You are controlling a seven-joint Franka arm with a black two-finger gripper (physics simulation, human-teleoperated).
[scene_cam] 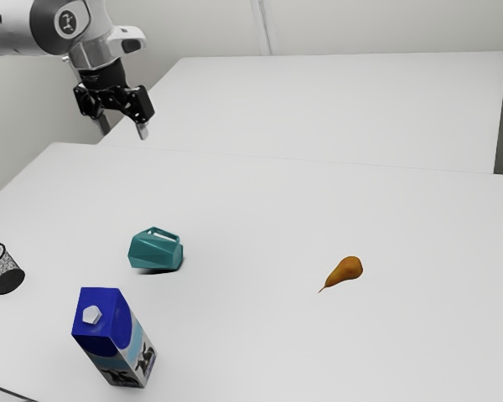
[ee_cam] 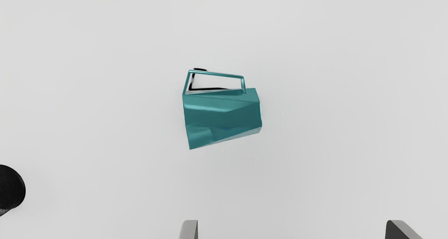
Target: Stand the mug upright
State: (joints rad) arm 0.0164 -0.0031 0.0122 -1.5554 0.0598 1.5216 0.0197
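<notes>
The empty gripper, fingers wide apart, hangs above a teal mug on its side, mouth hidden. Near the mug, the exterior view shows a milk carton and cropped mesh cup.

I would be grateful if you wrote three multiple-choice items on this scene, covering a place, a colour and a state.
1. In the exterior view, where is the pear relative to the mug?
A) Inside it
B) Toward the view's left
C) Toward the view's right

2. What colour is the top of the carton?
A) Blue
B) Red
C) Yellow

3. How is the mug resting?
A) Upright
B) On its side
C) Upside down

Key:
1. C: the pear lies well over toward the exterior view's right.
2. A: the top around the white cap is blue.
3. B: the mug's long wall lies along the table.
</notes>
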